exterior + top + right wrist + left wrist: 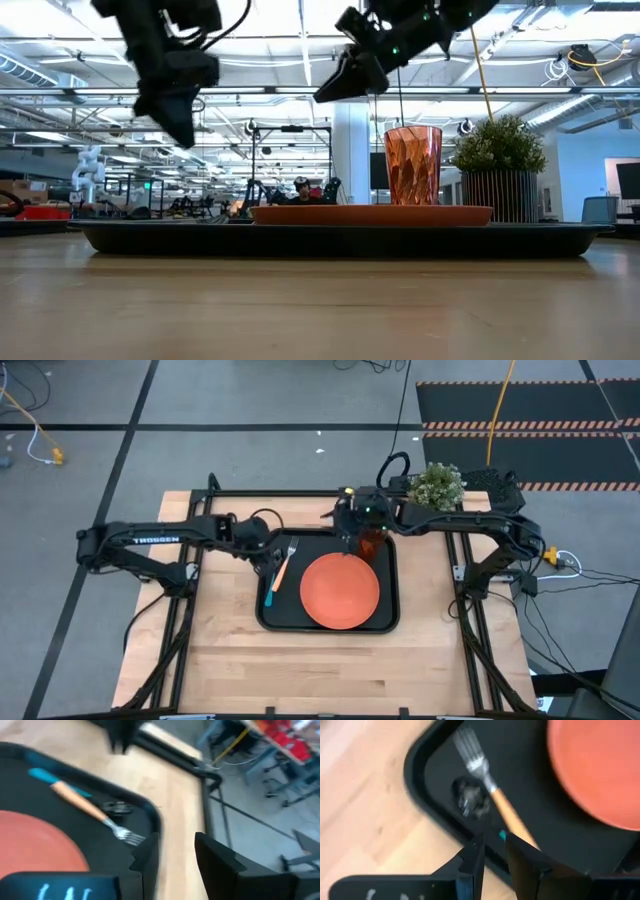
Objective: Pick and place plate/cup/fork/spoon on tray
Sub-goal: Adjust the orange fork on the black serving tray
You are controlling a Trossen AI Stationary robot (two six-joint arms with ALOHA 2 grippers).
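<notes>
worktop (330, 670): pale wood. black tray (385, 622) carries all four: orange plate (340, 590) flat at centre, ribbed amber cup (371, 545) upright at its far edge, tan-handled fork (284, 565) lying across blue spoon (268, 597) at left. left end effector (492, 857) empty, slightly parted; right end effector (175, 851) empty, open, above cup. risk: right arm dropping while it retreats could tip cup.

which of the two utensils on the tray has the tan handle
The fork, its silver tines pointing toward the tray's far edge; the spoon beside it has a bright blue handle.
</notes>
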